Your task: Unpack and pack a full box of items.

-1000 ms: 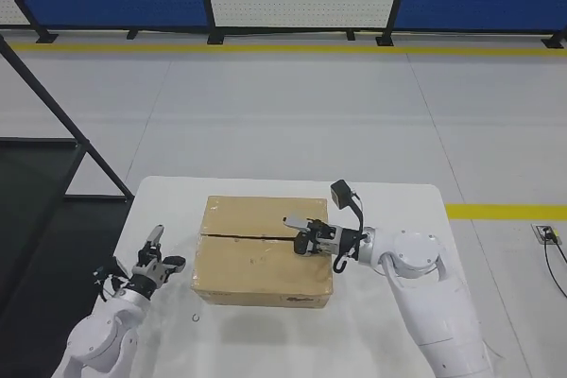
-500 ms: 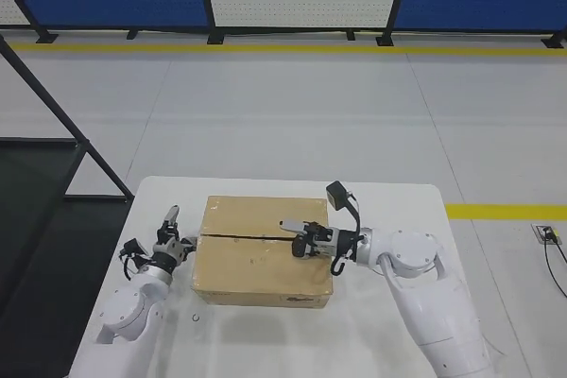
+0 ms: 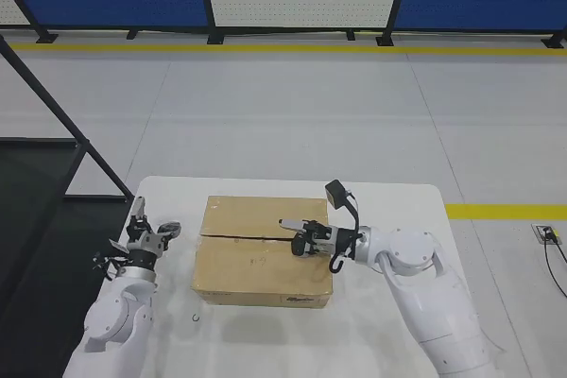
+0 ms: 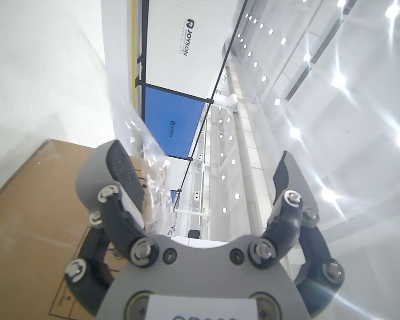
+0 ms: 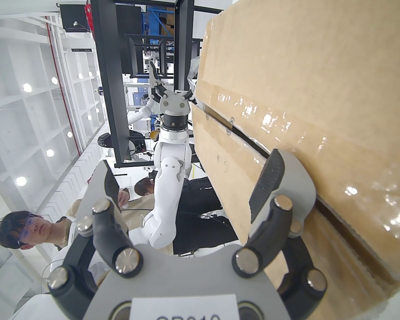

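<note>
the box [image 3: 263, 248] sits shut in the middle of the white desk [image 3: 387, 200], its two top flaps meeting in a seam [image 3: 250, 236] that runs left to right, with glossy tape over it. my right gripper [image 3: 297, 237] lies over the right part of the box top at that seam, fingers spread, one finger low against the cardboard. my left gripper [image 3: 152, 221] is just beside the box's left side, pointing up, fingers spread wide with nothing between them. crumpled clear tape [image 4: 146, 154] stands up just beside one left finger.
</note>
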